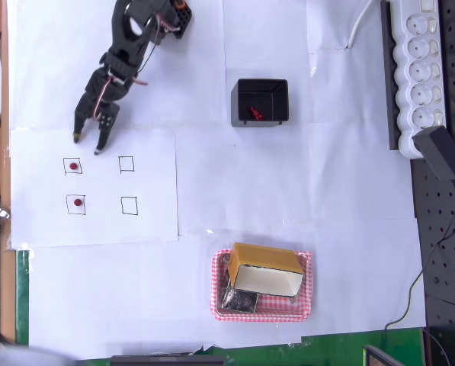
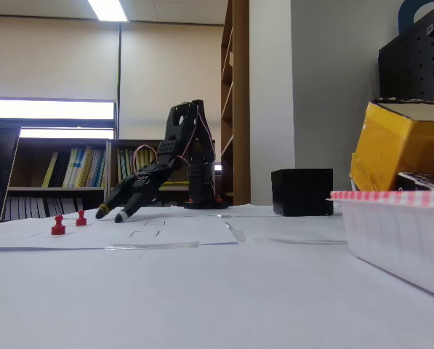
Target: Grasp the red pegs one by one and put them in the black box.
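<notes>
Gripper: I am seeing the black gripper [image 1: 88, 143] reaching down over the top edge of the white sheet [image 1: 151, 221] with the drawn squares; its two fingers are standing apart with nothing between them, and the tips are pointing down at the paper. In the fixed view the gripper [image 2: 109, 215] is angling down toward the sheet, tips close to the surface; I cannot tell whether they are touching it.

Pegs on the sheet: I am counting two red pegs sitting upright in the left column of squares in the overhead view, the upper peg [image 1: 73, 165] and the lower peg [image 1: 77, 202]. The gripper is hovering just above the upper one, near it but apart. In the fixed view both pegs [image 2: 58, 226] are standing left of the fingertips.

Empty squares: the two squares [image 1: 126, 163] in the right column are lying bare.

Black box: I am seeing the black box [image 1: 239, 107] well apart from the sheet, to the right of the arm in the overhead view, with red pegs [image 1: 254, 114] lying inside; I cannot tell their number for certain.

Red-checked tray: the tray [image 1: 307, 301] is sitting at the near side of the table, holding a yellow-and-white cardboard box [image 1: 265, 259].

Power strip: a white power strip [image 1: 416, 69] is lying along the right edge.
</notes>
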You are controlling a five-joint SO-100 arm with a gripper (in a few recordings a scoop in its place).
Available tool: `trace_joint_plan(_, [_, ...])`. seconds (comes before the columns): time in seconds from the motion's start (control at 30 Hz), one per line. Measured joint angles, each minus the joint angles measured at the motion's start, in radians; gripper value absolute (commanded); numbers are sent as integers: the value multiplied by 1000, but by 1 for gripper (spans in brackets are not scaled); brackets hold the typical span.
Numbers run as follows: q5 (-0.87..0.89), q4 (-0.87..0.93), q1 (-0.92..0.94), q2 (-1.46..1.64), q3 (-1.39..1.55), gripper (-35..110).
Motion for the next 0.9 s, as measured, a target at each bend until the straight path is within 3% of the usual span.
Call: trace_joint_plan(0.9, [-35, -80, 3, 190, 201, 15])
